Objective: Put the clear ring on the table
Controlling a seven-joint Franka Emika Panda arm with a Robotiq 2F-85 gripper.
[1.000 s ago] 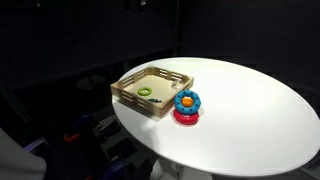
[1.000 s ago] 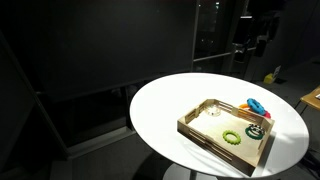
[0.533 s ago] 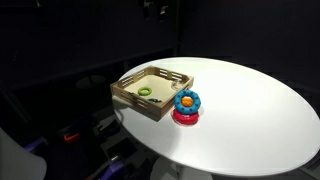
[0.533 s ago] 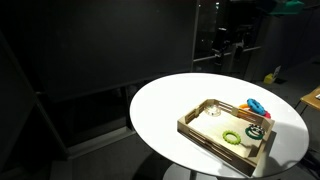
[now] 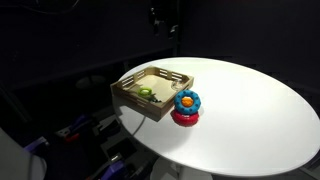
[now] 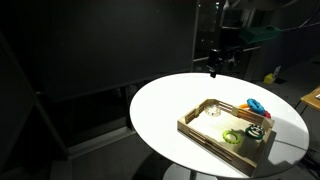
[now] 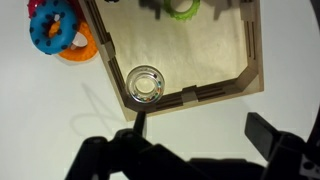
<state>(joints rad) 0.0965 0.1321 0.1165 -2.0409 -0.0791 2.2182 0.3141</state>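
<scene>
The hand (image 6: 214, 66) has been carried in and lowered. A second ago it was held high and well off to one side, and half a second ago it was nearer. Now it is hung over the far edge of the table (image 6: 165, 105), near the wooden tray (image 6: 210, 140). The same descent is shown in an exterior view where the hand (image 5: 166, 24) is caught lower in frame, above and behind the tray (image 5: 135, 103). Nothing on the table (image 5: 250, 110) has been shifted meanwhile: the tray, green ring (image 5: 146, 93) and stacked rings (image 5: 186, 105) are found just where they were.

In the wrist view the hand (image 7: 190, 150) is seen spread wide, with its fingers (image 7: 110, 155) well apart and nothing held between them. The clear ring (image 7: 145, 85) is picked out just ahead. It is lying flat inside the tray (image 7: 195, 50), tucked into a corner close to two walls, and well apart from the green ring (image 7: 183, 8).

An approach is judged to be under way and the task barely begun. The ring has yet to be gripped, lifted out and set on the white top. The corner walls could crowd the fingers, so a careful, well-aligned descent is called for.
</scene>
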